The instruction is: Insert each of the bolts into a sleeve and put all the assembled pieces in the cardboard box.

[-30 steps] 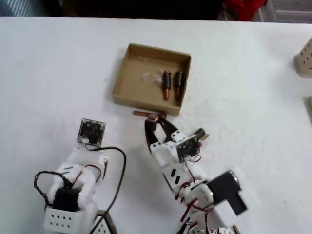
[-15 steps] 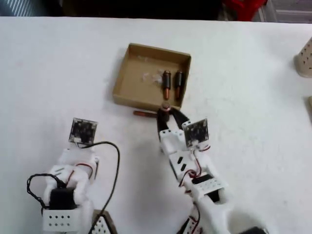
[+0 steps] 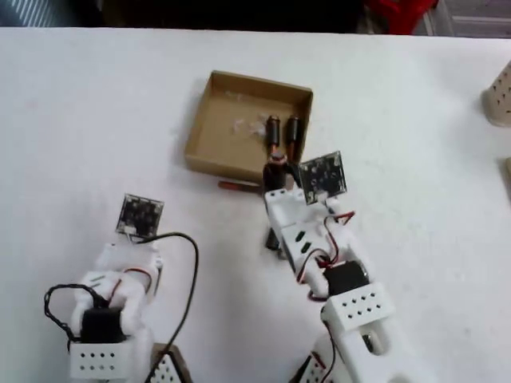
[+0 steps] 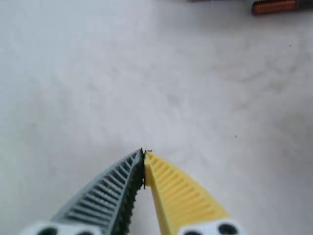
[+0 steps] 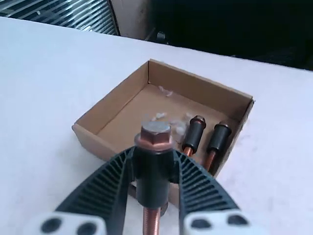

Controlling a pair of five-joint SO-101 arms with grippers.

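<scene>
Lying loose: copper bolt [image 3: 237,185] on table [image 3: 96,96] beside cardboard box's [image 3: 227,140] near wall.
Inside: two sleeved bolts [image 3: 274,132], right side.
Right pincer [image 5: 154,155]: pinching third sleeved bolt [image 5: 155,139] at that wall.
Left pincer [image 4: 143,161]: pressed together.

White table [image 3: 80,96], beige perforated object [image 3: 499,96] at its right edge (partly cut off), red item [image 3: 399,12] beyond

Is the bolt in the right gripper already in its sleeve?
Yes, in. The right gripper clamps a black sleeve; the bolt head sticks out one end, its copper shank out the other.
</scene>
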